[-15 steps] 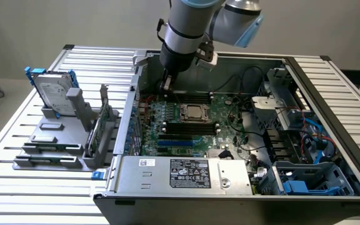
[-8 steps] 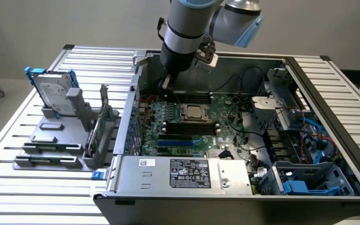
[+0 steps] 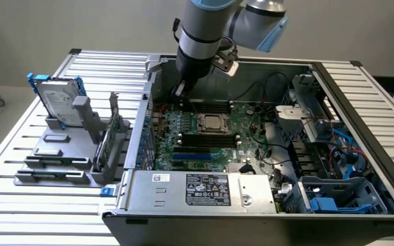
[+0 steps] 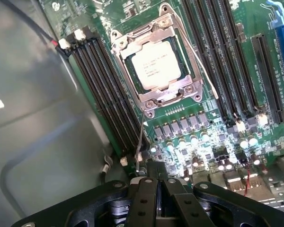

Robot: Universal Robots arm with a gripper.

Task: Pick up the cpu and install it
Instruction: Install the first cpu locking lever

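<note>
The cpu [image 3: 211, 123] [image 4: 156, 66], a small square chip with a silver top, lies flat in the socket on the green motherboard [image 3: 245, 138], framed by the metal retention bracket [image 4: 173, 92]. My gripper [image 3: 180, 92] [image 4: 152, 176] hangs inside the open computer case, over the board's far edge beyond the socket. Its black fingers [image 4: 143, 194] are pressed together with nothing visible between them. The socket's thin wire lever [image 4: 141, 142] runs from the bracket toward the fingertips and ends right beside them.
Black memory slots [image 4: 104, 85] flank the socket on both sides. A silver hard drive with blue brackets [image 3: 57, 100] stands on a grey fixture [image 3: 53, 154] at the exterior view's left. The power supply [image 3: 211, 189], cables [image 3: 272, 148] and a blue drive cage [image 3: 340, 200] crowd the case.
</note>
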